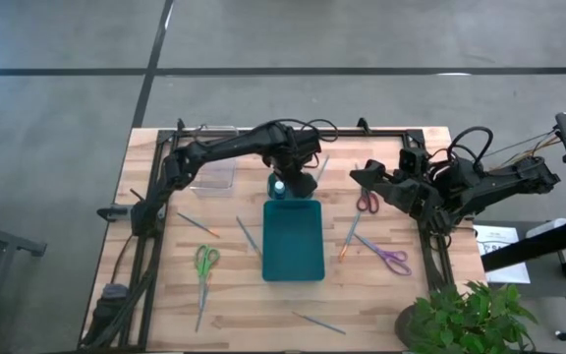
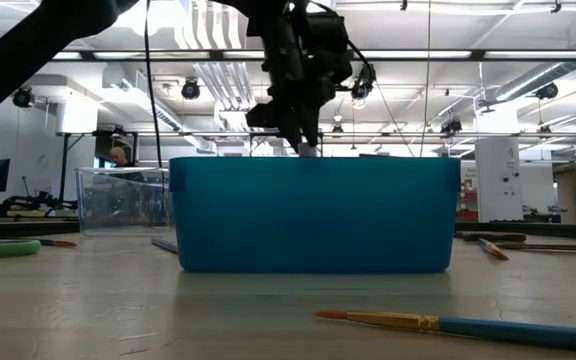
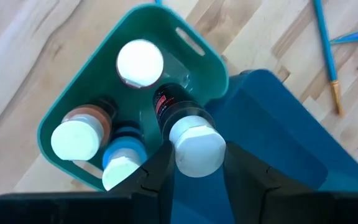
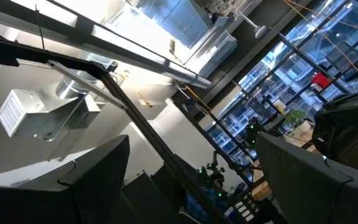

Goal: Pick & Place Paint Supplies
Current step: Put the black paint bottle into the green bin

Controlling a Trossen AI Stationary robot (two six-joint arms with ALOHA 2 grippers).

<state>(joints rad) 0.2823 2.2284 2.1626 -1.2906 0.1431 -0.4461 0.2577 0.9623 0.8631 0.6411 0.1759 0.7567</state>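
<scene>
Currently: left pincer [image 3: 193, 163] grasps black paint bottle [image 3: 182, 124] over small teal caddy [image 3: 64, 99] beside large teal tray [image 1: 293, 239]. Lift it straight, clear of neighbouring bottles. Right pincer [image 1: 362, 177] released, waiting.

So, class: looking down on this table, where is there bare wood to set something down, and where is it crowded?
Free: the wood between the green-handled scissors and the large teal rectangular tray, and the front strip bordered by a lone thin brush. Crowded: the small teal bottle tub under the left gripper, shut on a white-capped black paint bottle.
</scene>
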